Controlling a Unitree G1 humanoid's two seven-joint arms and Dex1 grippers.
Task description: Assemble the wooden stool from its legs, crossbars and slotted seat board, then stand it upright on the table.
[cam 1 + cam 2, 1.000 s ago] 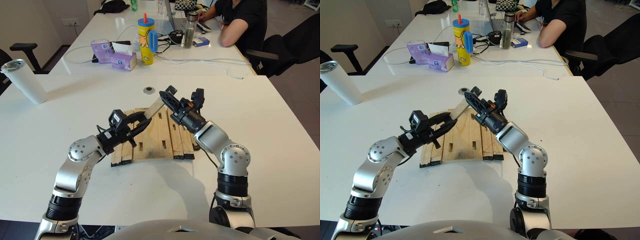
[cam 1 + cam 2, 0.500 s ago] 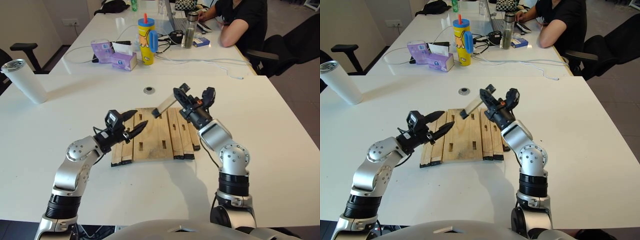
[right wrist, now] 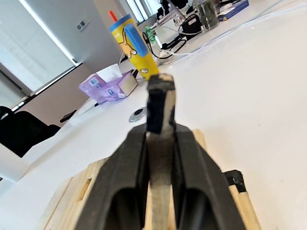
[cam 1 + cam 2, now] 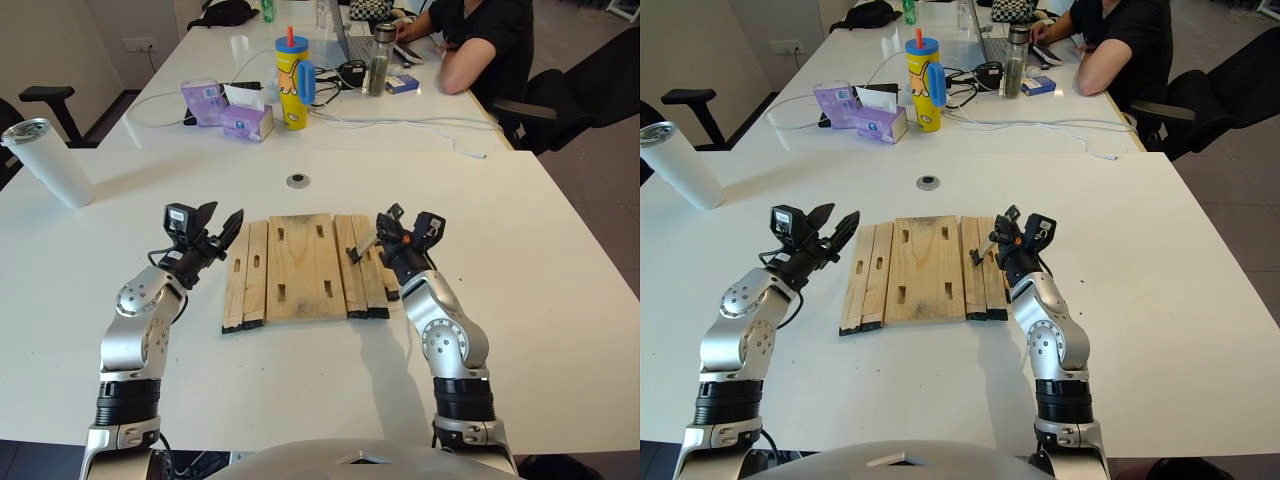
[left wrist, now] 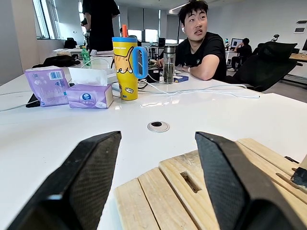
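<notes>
Wooden seat board lies flat; your right gripper clamps a stick, probably a crossbar, above the right-hand slats. Your left gripper hangs alongside, jaws apart. Held by one end, the stick could twist and miss a slot.

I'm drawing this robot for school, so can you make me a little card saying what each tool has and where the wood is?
Seat board: flat on the table, slots showing
Left tool: open, empty, by the left-hand boards
Right tool: shut on a wooden piece, over the right-hand boards
Built yet: no
Also there: yellow cup, white tumbler
</notes>
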